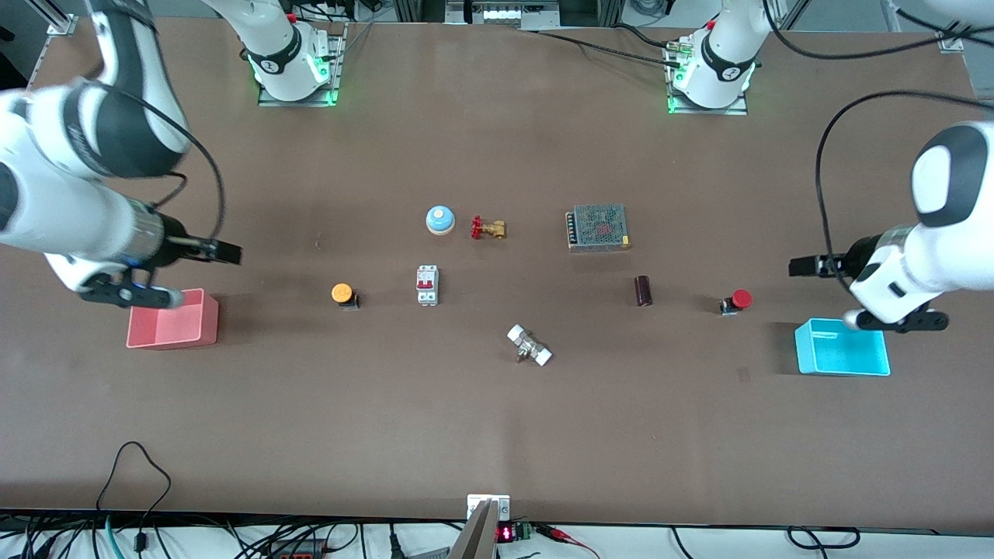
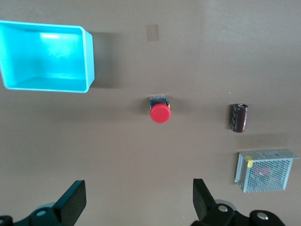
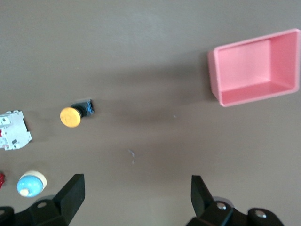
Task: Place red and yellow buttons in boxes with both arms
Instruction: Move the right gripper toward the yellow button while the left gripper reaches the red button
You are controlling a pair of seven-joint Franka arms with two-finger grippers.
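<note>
Progress, as far as we can judge, is nil: neither button is boxed or grasped yet, so both picks and both drops remain. We see the small push button with the round yellow-orange cap (image 1: pixel 342 294) lying on the brown worktop (image 1: pixel 497 435) about midway between the base edge and the front-camera edge, toward the right arm's end, well apart from the pink-red rectangular plastic bin (image 1: pixel 172 320) that sits close to that end edge. The small push button with the round red cap (image 1: pixel 737 300) lies on the same line toward the left arm's end, near the cyan rectangular plastic bin (image 1: pixel 842 347) by that end edge. Both bins look empty; the wrist views show bare floors in the cyan bin (image 2: pixel 47 59) and the pink-red one (image 3: pixel 256 66). The right tool (image 3: pixel 134 195) hangs over bare worktop between the yellow-capped button (image 3: pixel 70 116) and the pink-red bin, fingers spread wide with nothing between them. The left tool (image 2: pixel 138 200) hangs over bare worktop just short of the red-capped button (image 2: pixel 160 112), likewise spread and empty. We judge that each arm must next descend on its own button. Other items lie around the middle of the worktop.
</note>
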